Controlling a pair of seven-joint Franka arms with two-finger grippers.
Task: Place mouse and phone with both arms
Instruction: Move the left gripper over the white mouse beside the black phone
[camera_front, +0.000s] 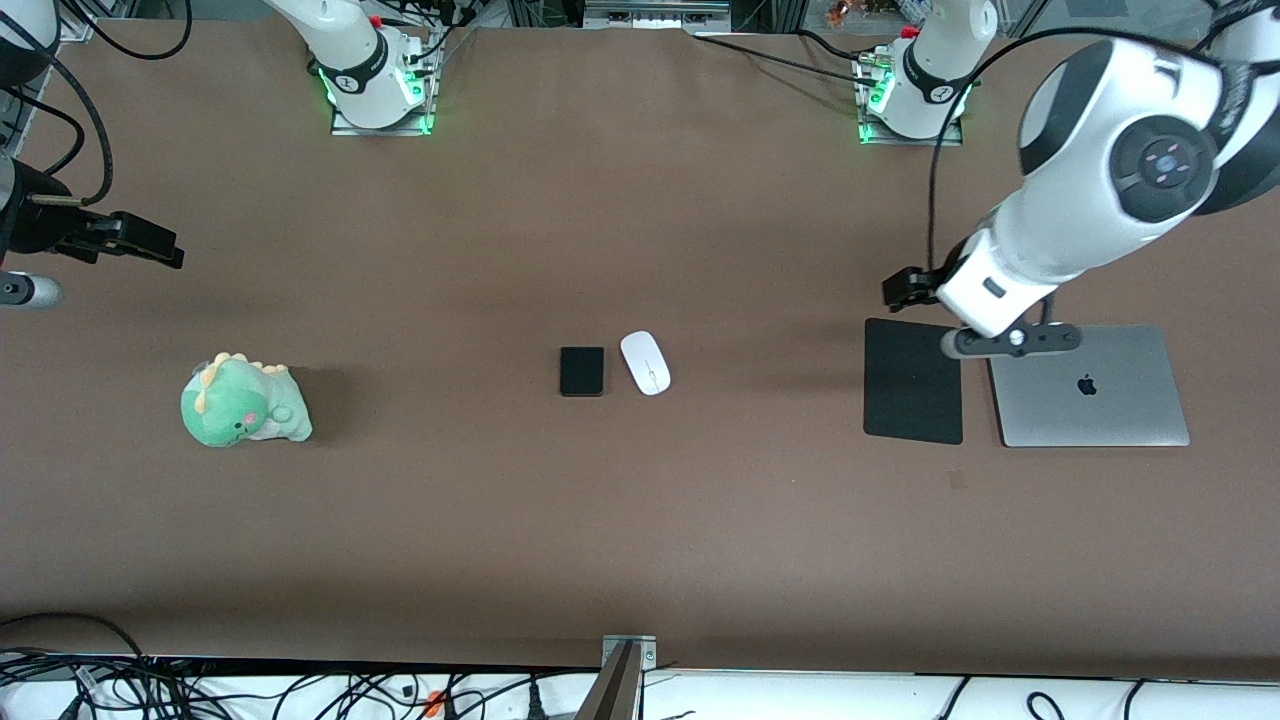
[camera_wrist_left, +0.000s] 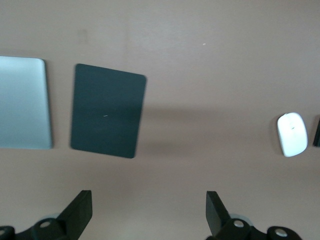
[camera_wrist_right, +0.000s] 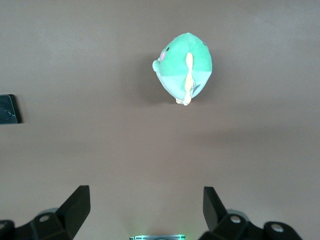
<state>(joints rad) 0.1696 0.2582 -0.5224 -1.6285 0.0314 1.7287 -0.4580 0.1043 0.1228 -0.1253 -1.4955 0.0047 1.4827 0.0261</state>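
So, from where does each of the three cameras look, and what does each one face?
Front view: high across the table, facing both arm bases; the open left gripper is above the thin black mouse pad, the right gripper waits at the table's right-arm end.
Left wrist view: looks down past its own fingers at pad, silver closed laptop, glossy white oval mouse.
Right wrist view: looks down past its open fingers at the green plush dinosaur.
Shared: both wrist views catch the flat black phone.

White mouse (camera_front: 645, 362) beside black phone (camera_front: 582, 371)
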